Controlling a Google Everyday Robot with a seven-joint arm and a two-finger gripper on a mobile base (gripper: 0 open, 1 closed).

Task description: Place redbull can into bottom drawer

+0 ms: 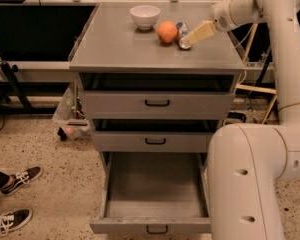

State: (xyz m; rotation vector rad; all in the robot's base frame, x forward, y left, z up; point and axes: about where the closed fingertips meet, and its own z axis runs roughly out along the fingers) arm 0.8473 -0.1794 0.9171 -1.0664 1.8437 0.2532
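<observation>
The redbull can (182, 34) lies on its side on the grey cabinet top (120, 49), just right of an orange (167, 32), its silver end facing the front. My gripper (196, 35) reaches in from the right and hovers above the can, its cream fingers (202, 32) over the can's right side. The bottom drawer (155, 189) is pulled wide open below, its plain grey inside bare, with a black bar handle (157, 229) on its front.
A white bowl (145, 16) stands behind the orange. The two upper drawers (157, 103) are slightly open. My white arm base (245, 184) stands at the drawer's right. A person's sneakers (12, 199) are on the floor at left. A cart wheel (65, 129) is left of the cabinet.
</observation>
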